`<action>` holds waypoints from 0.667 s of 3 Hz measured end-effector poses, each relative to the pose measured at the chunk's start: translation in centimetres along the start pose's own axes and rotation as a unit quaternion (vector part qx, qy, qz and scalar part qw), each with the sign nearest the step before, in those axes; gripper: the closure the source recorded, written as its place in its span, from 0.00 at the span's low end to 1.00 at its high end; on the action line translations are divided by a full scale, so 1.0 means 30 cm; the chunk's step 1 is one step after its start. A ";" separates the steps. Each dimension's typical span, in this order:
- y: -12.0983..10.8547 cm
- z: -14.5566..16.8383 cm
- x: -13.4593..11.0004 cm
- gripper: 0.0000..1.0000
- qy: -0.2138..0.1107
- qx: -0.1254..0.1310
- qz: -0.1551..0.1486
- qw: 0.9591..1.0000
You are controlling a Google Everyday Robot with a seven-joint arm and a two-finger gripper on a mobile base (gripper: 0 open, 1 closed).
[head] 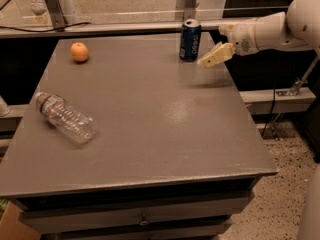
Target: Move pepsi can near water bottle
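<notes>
The pepsi can (190,40), dark blue with a silver top, stands upright at the far edge of the grey table (160,129), right of centre. The water bottle (66,117), clear and ribbed with a red-and-white band near its neck, lies on its side near the table's left edge. My gripper (214,45) reaches in from the right on a white arm (280,29). It hovers just right of the can at about can height, not touching it. It is open and empty, and one cream finger (216,56) points toward the can.
An orange (79,52) sits at the far left of the table. A metal rail and frame posts (100,28) run behind the far edge. The table's right edge drops to a speckled floor (280,194). Drawers sit below the front edge.
</notes>
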State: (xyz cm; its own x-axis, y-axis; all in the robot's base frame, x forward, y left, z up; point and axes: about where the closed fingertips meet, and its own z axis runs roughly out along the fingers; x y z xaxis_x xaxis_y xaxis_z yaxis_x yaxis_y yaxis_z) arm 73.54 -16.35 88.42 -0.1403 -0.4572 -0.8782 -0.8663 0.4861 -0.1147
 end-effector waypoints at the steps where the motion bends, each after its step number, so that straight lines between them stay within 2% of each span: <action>1: -0.017 0.087 -0.016 0.00 -0.012 0.010 0.003 1.000; 2: -0.022 0.178 -0.022 0.00 -0.023 0.010 0.016 1.000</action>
State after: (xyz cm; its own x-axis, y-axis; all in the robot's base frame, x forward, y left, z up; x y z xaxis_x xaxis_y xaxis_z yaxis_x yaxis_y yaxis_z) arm 76.76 -12.38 86.60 -0.1451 -0.4058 -0.9024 -0.8517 0.5153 -0.0948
